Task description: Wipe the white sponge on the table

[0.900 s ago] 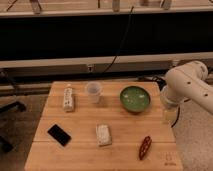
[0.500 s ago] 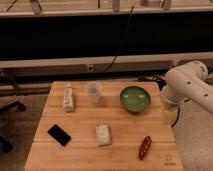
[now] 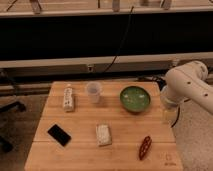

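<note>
Nothing has moved since the earlier frames. Your gripper [image 3: 167, 111] hangs at the table's [image 3: 82, 119] right edge, beside the bowl [image 3: 135, 98]. You cannot tell how open it is. The sponge [image 3: 103, 134] lies front-centre, well apart from it. Reaching, grasping and wiping are all still left.

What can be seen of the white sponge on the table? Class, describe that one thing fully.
The white sponge is a small off-white rectangular block lying flat on the wooden table, near the front middle, its long side running roughly front to back. Only the table touches it: a black phone lies apart on its left, a reddish-brown object apart on its right. The gripper hangs by the table's right edge, well away.
</note>
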`<state>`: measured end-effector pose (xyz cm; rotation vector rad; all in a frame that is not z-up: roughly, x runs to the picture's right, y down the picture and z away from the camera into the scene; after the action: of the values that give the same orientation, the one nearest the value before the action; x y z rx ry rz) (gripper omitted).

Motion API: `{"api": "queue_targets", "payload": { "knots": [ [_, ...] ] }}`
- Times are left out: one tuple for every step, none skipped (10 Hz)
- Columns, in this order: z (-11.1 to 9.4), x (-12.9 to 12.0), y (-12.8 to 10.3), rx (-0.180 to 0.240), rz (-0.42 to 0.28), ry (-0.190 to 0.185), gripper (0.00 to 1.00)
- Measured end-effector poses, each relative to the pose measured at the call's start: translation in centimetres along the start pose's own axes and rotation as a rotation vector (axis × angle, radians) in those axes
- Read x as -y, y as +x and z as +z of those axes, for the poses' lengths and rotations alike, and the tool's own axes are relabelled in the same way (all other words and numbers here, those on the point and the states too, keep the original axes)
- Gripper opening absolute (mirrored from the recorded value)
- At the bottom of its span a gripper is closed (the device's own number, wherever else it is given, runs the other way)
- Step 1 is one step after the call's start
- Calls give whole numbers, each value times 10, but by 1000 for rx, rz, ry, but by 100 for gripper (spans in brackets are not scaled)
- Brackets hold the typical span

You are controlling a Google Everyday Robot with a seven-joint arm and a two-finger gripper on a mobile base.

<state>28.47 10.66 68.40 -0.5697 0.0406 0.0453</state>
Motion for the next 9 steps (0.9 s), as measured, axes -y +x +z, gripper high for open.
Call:
{"api": "queue_targets", "payload": {
  "knots": [
    [0, 0, 0, 0, 0, 0, 80],
    [0, 0, 0, 0, 0, 0, 80],
    [0, 0, 0, 0, 0, 0, 80],
    [0, 0, 0, 0, 0, 0, 80],
    [0, 0, 0, 0, 0, 0, 80],
    [1, -2, -1, -1, -3, -4, 80],
    [7, -8, -9, -3, -15, -12, 80],
    [11, -11, -19, -4, -25, -12, 80],
    [17, -16, -39, 2, -40, -17, 80]
  ]
}}
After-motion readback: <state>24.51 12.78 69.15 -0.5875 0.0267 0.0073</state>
